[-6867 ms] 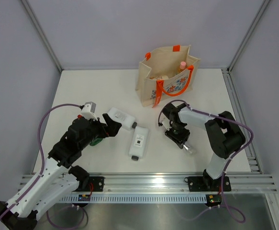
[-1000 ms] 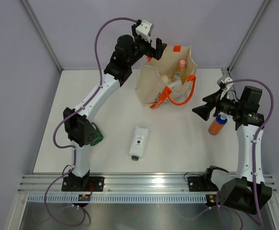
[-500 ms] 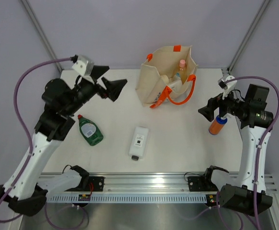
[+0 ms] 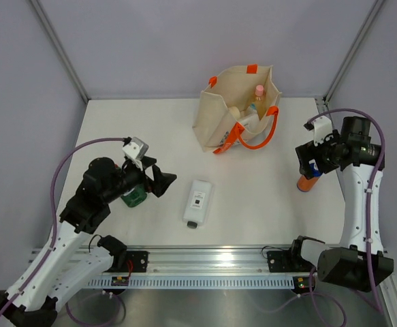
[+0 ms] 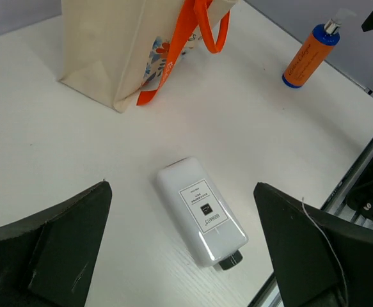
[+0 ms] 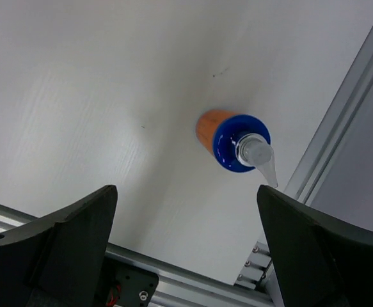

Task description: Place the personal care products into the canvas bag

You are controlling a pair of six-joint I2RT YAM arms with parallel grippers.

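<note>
Faintly printed label [image 5: 204, 209] on white bottle [image 5: 201, 214], unreadable

Canvas bag [image 4: 218, 122]: one
White bottle [image 4: 197, 201]: two, counting the second white bottle [image 4: 248, 121] in the bag
Orange blue-capped bottle [image 4: 308, 182]: one
Green bottle [image 4: 135, 198]: one
Pink-capped bottle [image 4: 259, 91]: one

The top view looks down from high above the near edge onto the whole tabletop [image 4: 252, 204] and the canvas bag [image 4: 229, 112]. The left wrist view slants down through the left hand [image 5: 181, 185], close over the white bottle [image 5: 202, 211], toward the bag and the orange blue-capped bottle [image 5: 309, 56]. The right wrist view looks steeply down through the right hand [image 6: 186, 188] at that bottle, which all 3 views share.
</note>
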